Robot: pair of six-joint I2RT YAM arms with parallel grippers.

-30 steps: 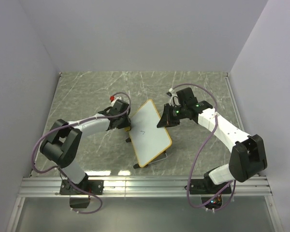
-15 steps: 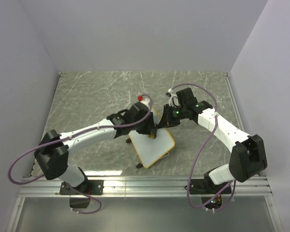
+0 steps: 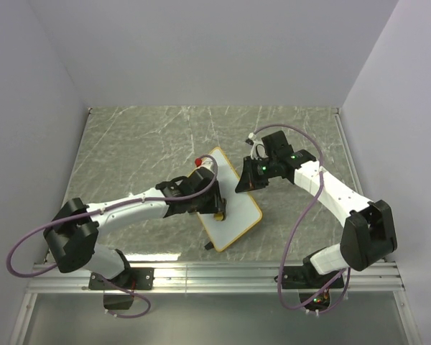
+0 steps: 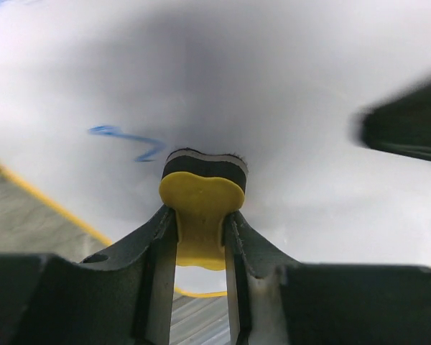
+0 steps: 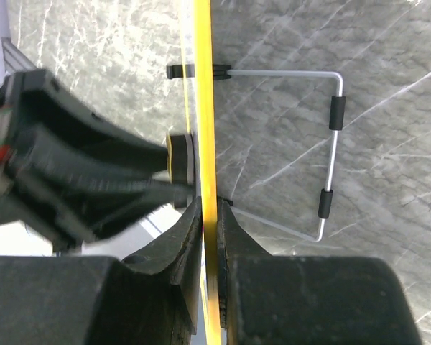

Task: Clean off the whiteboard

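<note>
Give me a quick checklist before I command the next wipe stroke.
1. Grip of left hand on the eraser: ok, pinched on both sides.
2. Eraser pad against the whiteboard: ok, looks in contact.
3. Board steadied by right hand: ok, shut on its yellow rim.
4. Board clean: not ok, a blue scribble sits left of the eraser in the left wrist view.
5. Other marks: cannot tell, the left arm hides part of the board.

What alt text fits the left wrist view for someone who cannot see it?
The left gripper clamps a yellow eraser, its dark pad against the whiteboard, just right of a short blue scribble. The board's yellow rim crosses the lower left, and a blurred dark shape intrudes at the right edge.
</note>
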